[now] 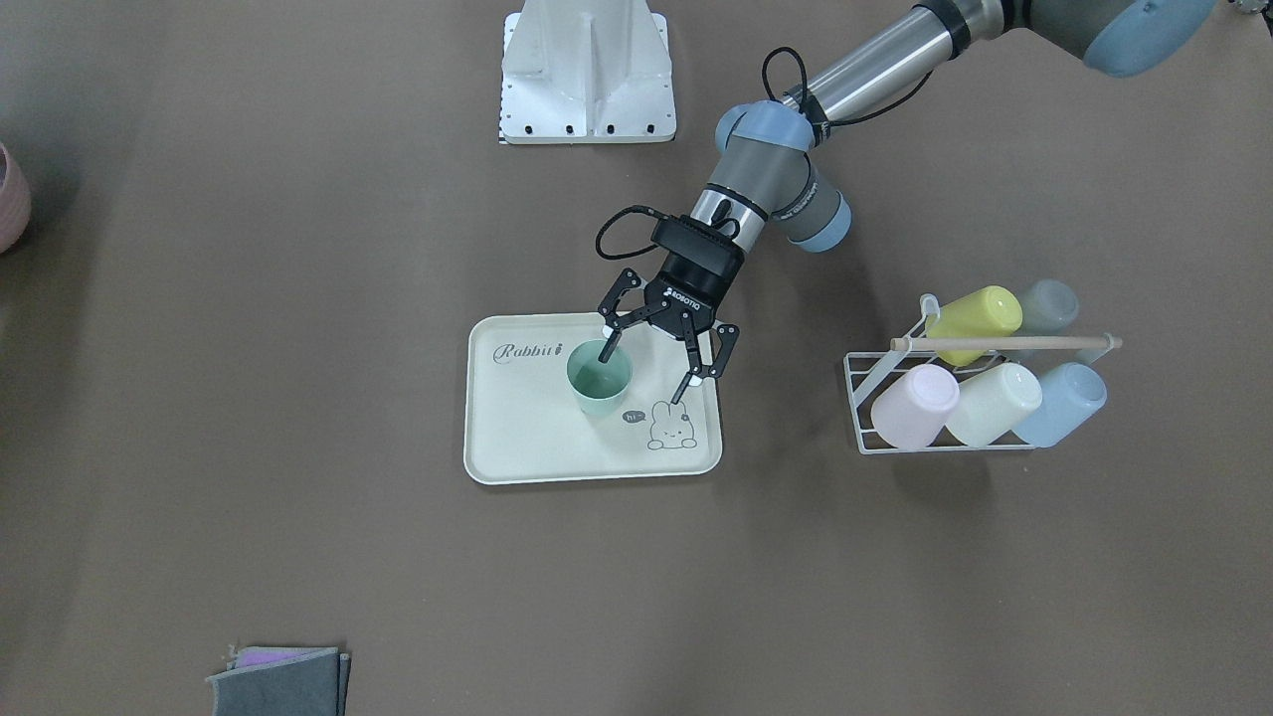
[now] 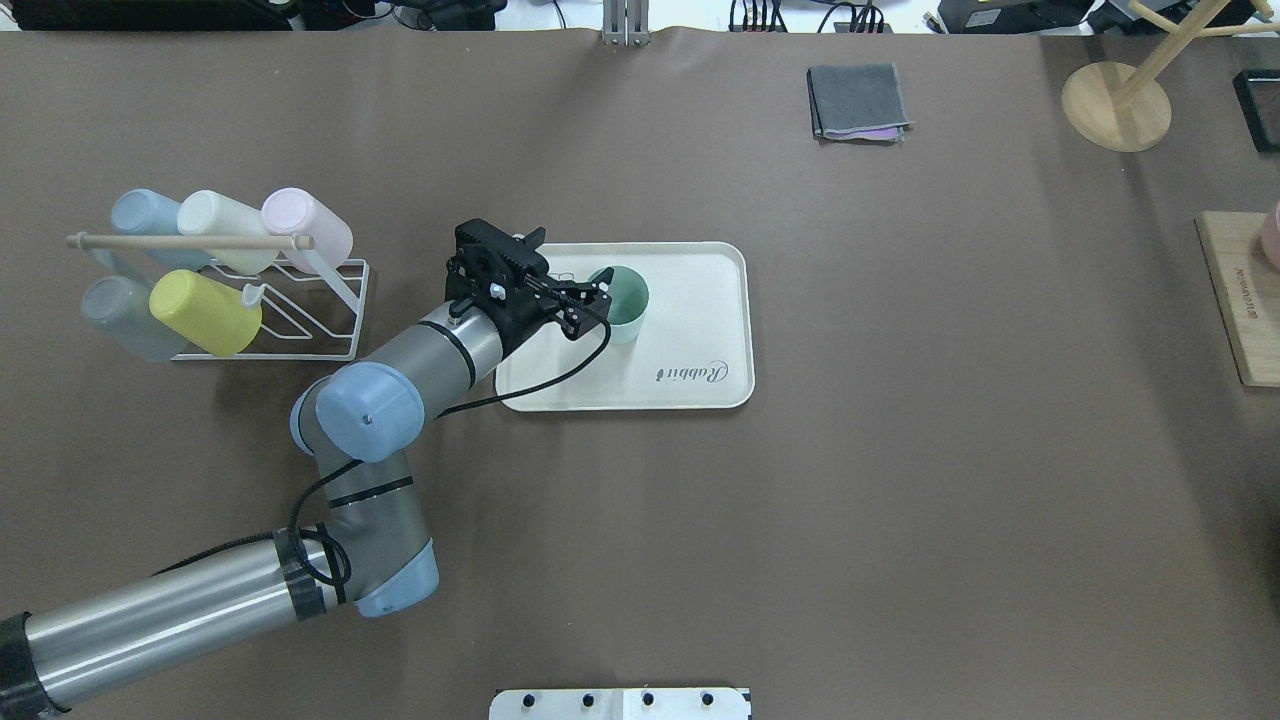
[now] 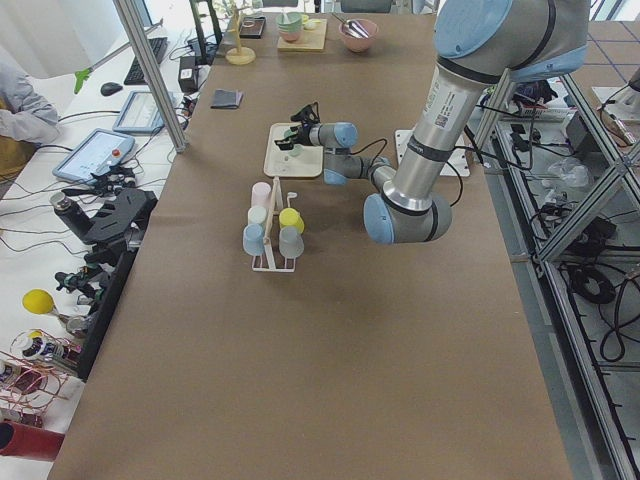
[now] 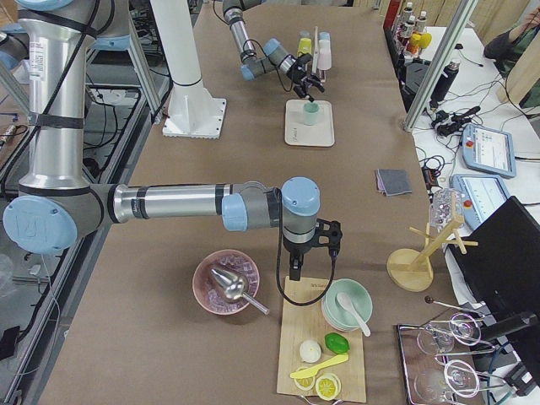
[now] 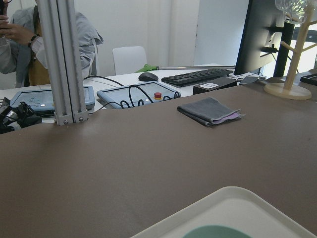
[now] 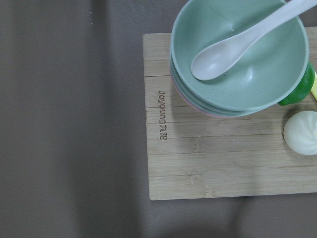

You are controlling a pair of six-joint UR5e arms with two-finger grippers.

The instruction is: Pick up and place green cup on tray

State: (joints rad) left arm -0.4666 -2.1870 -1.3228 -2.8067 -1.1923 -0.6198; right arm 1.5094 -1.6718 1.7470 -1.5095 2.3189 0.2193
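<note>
The pale mint-green cup (image 1: 600, 379) stands upright, mouth up, on the cream "Rabbit" tray (image 1: 517, 438). It also shows in the overhead view (image 2: 624, 300), on the tray (image 2: 700, 300). My left gripper (image 1: 651, 366) hangs over the tray, wide open. One fingertip (image 1: 609, 348) is above the cup's rim; the other is well outside it, apart from the cup. The left wrist view shows only the tray's rim (image 5: 233, 196) and a sliver of the cup (image 5: 213, 232). My right gripper (image 4: 293, 272) is far off above a wooden board; it is open.
A white wire rack (image 2: 300, 320) with several pastel cups stands beside the tray on my left. A folded grey cloth (image 2: 858, 102) lies further out. The wooden board (image 6: 198, 168) carries stacked green bowls (image 6: 237, 64) with a spoon.
</note>
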